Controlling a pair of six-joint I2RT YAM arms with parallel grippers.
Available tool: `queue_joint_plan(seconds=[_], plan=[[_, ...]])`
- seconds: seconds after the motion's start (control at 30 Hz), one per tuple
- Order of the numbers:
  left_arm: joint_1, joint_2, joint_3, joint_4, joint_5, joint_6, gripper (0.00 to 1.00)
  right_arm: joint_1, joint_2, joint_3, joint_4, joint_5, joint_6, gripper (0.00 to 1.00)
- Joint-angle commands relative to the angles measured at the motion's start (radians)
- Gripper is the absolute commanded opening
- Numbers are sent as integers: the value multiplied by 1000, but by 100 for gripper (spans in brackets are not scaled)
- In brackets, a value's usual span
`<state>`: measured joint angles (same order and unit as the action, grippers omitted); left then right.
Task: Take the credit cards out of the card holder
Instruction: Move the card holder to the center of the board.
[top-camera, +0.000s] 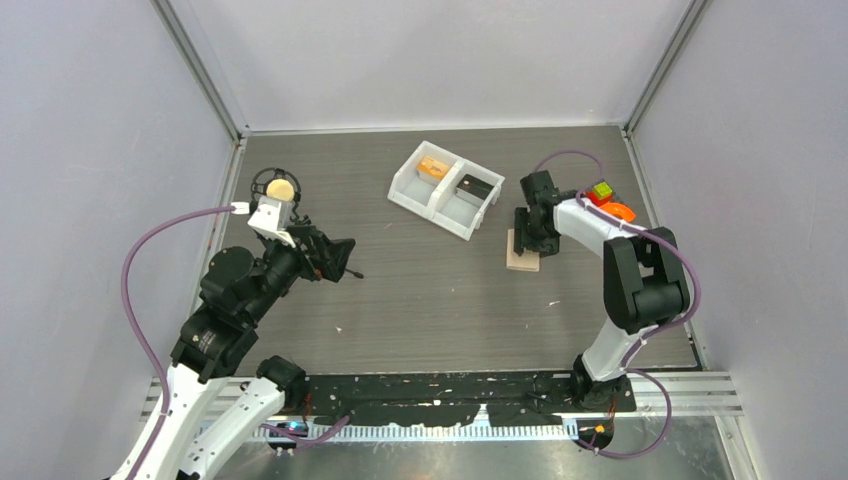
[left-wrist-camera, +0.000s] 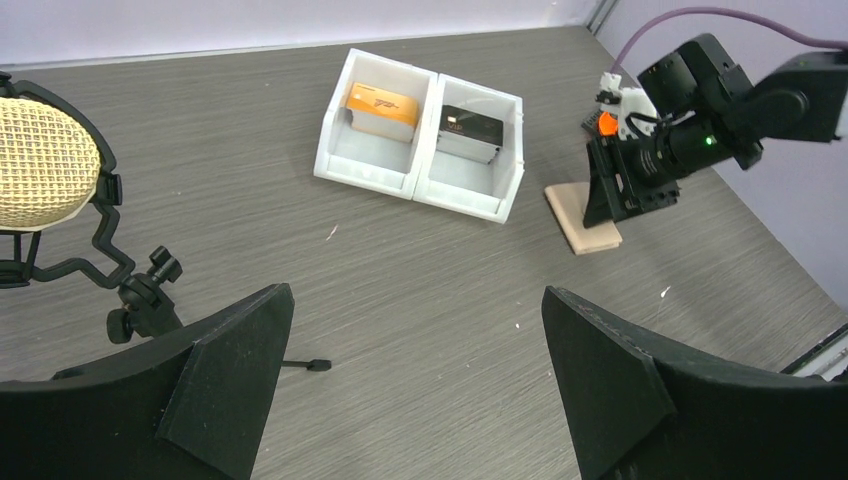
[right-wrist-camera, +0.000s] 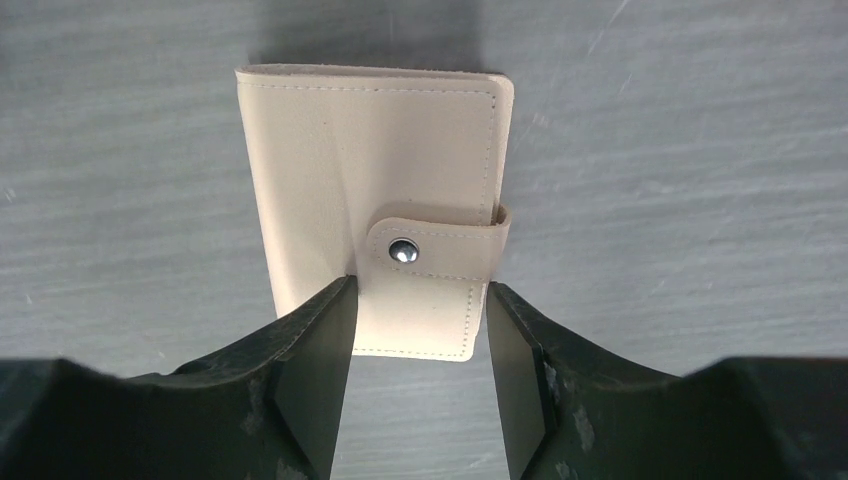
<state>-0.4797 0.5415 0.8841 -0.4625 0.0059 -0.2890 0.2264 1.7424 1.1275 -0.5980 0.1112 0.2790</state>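
The beige card holder (right-wrist-camera: 370, 150) lies flat on the table, folded, its tab snapped shut. It also shows in the top view (top-camera: 522, 260) and the left wrist view (left-wrist-camera: 585, 228). My right gripper (right-wrist-camera: 420, 290) points down right over its near end, jaws open, with the snap tab between the fingers; it shows in the top view (top-camera: 527, 232) too. An orange-and-white box (left-wrist-camera: 382, 108) and a black-and-white box (left-wrist-camera: 470, 130) sit in the two compartments of a white bin (left-wrist-camera: 365, 170). My left gripper (left-wrist-camera: 415, 310) is open and empty, far to the left (top-camera: 345, 258).
The white bin (top-camera: 430, 212) stands at the table's middle back, left of the card holder. A yellow mesh ball on a black stand (top-camera: 280, 187) is at the far left. Orange and green objects (top-camera: 610, 205) sit behind the right arm. Walls enclose three sides.
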Motion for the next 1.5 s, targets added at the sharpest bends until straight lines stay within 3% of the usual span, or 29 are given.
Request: queue_joint_plan(seconds=[0.0, 0.17, 0.3, 0.5, 0.77, 1.1, 1.17, 1.27, 1.47], plan=[[-3, -15, 6, 17, -35, -8, 99, 58, -107, -92, -19, 97, 80, 57], [-3, -16, 5, 16, -48, -6, 99, 117, -189, -179, -16, 87, 135, 55], [-3, -15, 5, 12, -67, -3, 99, 233, -217, -227, -28, 90, 171, 54], [-3, -11, 3, 7, -104, 5, 99, 499, -301, -292, -16, 111, 250, 54], [-3, 19, 10, -5, -117, 7, 99, 808, -335, -258, 63, 74, 275, 56], [-3, 5, 34, -115, -35, -75, 99, 847, -455, -243, 40, 150, 234, 72], [-3, -15, 26, -146, -17, -99, 99, 846, -490, -251, 40, 170, 235, 69], [-3, -52, 1, -191, 29, -127, 99, 846, -502, -249, 31, 239, 242, 54], [-3, -101, -61, -239, 90, -148, 99, 816, -440, -209, -12, 409, 257, 47]])
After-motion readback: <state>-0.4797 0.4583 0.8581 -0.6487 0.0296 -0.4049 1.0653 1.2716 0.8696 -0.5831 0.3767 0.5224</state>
